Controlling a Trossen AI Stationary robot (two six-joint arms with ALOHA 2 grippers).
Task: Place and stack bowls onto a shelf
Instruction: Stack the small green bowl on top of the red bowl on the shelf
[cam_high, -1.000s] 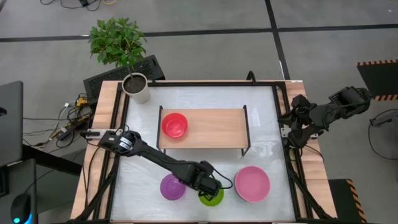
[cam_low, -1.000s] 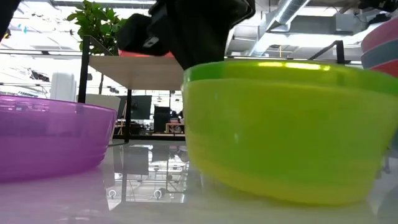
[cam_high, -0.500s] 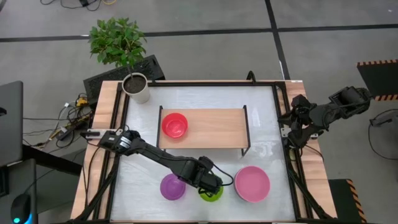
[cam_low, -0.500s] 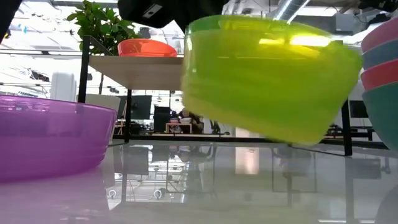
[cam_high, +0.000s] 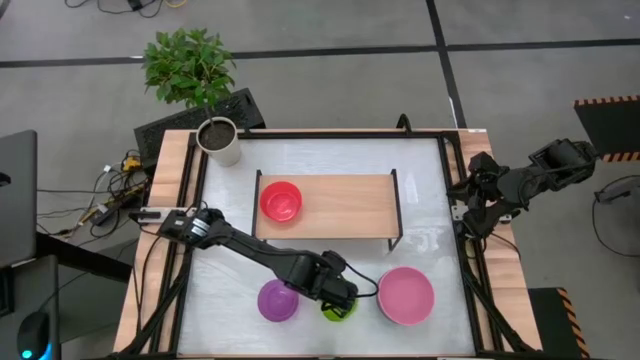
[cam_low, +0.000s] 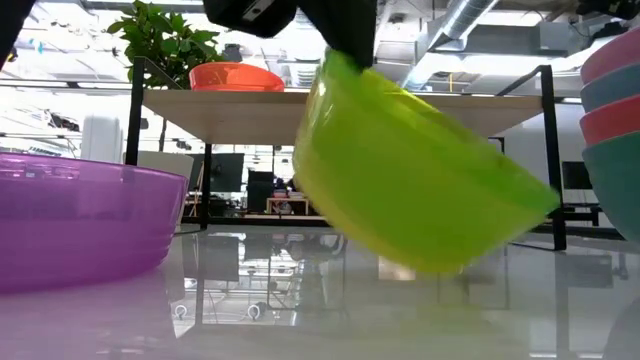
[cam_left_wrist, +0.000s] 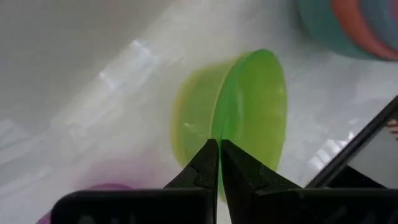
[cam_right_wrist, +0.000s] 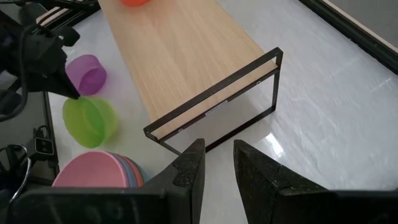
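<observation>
Above the table, left gripper (cam_left_wrist: 219, 152) pinches tilted green bowl (cam_low: 415, 175).

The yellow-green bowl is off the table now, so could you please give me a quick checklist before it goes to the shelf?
1. Left gripper fingers shut on the yellow-green bowl rim: ok.
2. Bowl clear of the table: ok.
3. Bowl level: not ok, tilted.
4. Free board on the shelf beside the red bowl: ok.
5. Right gripper out of the path, at the table's edge: ok.
</observation>
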